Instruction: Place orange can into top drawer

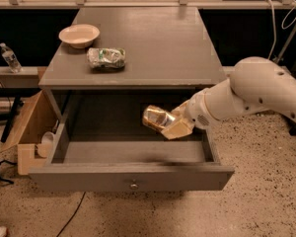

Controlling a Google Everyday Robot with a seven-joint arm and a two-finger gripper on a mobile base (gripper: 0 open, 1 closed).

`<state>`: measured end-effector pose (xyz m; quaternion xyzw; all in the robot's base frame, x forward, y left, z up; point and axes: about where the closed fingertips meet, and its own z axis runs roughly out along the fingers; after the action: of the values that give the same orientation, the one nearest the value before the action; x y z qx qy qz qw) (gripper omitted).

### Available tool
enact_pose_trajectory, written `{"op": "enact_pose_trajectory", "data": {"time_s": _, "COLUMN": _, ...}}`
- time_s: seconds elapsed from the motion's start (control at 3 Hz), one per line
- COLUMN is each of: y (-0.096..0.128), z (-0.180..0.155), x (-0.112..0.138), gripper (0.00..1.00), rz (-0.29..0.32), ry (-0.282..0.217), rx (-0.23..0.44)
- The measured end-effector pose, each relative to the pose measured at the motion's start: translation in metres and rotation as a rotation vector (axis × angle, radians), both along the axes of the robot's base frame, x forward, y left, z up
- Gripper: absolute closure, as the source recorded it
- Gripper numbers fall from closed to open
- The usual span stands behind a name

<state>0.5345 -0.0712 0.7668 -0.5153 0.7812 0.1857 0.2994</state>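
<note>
The orange can (pixel 157 118), shiny copper-orange, lies tilted on its side in my gripper (pixel 168 126). The gripper is shut on the orange can and holds it inside the open top drawer (pixel 128 178), above the drawer floor toward its right half. The white arm reaches in from the right over the drawer's right wall. The drawer is pulled fully out, with a small round knob (pixel 133 185) on its front panel. The can does not touch the drawer floor as far as I can see.
On the grey table top (pixel 148 43) stand a beige bowl (pixel 79 35) and a crushed silver, green and white can (pixel 106 58). An open cardboard box (pixel 30 127) sits on the floor at the left. A water bottle (pixel 10 58) stands at far left.
</note>
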Motion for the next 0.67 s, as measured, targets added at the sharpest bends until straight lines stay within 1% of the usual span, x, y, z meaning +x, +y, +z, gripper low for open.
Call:
{"op": "enact_pose_trajectory", "data": {"time_s": 0.33, "y": 0.017, "z": -0.031, "x": 0.015, "gripper": 1.0, "rz": -0.014, "ry": 0.024, "rx": 0.004}}
{"op": "enact_pose_trajectory", "data": {"time_s": 0.67, "y": 0.04, "z": -0.072, "x": 0.038, "gripper": 0.73, "rz": -0.043, "ry": 0.059, "rx": 0.023}}
